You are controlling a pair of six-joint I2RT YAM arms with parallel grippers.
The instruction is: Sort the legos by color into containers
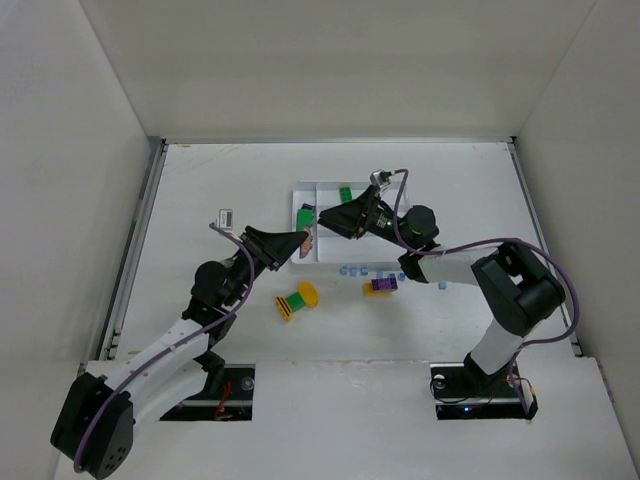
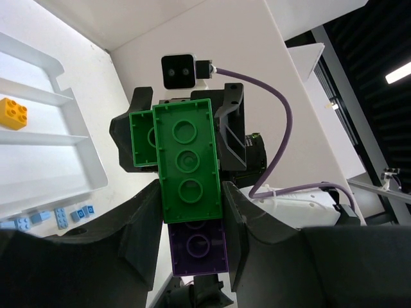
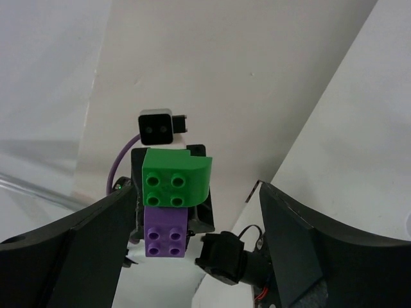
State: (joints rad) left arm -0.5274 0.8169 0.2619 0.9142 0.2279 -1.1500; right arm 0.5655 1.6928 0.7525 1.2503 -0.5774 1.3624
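Top, left-wrist and right-wrist views of 2 arms meeting over the left end of the white tray (image 1: pixel 299 189). The left gripper (image 1: pixel 303 239) is closed on a 2-colour stack: a long green lego (image 2: pixel 186 160) pressed onto a purple lego (image 2: pixel 198 247), with both fingers (image 2: pixel 138 237) touching the stack's sides. In the top view the green piece (image 1: pixel 306 216) lies above the tray's narrow side section, with the purple piece (image 1: pixel 307 243) by the tray's near edge; its height above the tray cannot be told.

The right gripper (image 1: pixel 328 222) faces the stack from the opposite side. Its fingers (image 3: pixel 64 250) are spread wide, and the green (image 3: pixel 173 179) and purple (image 3: pixel 166 234) pieces sit ahead of them, touching neither.

Contents of the tray: 1 green brick (image 1: pixel 345 195) in the far long section and 1 yellow-orange brick (image 2: pixel 14 112) in another section.

On the table in front of the tray:
- a green-and-yellow piece (image 1: pixel 297 300)
- a purple-and-yellow piece (image 1: pixel 380 286)
- a row of tiny light-blue bricks (image 1: pixel 355 270) just beside the tray's near wall (image 2: pixel 83 163)
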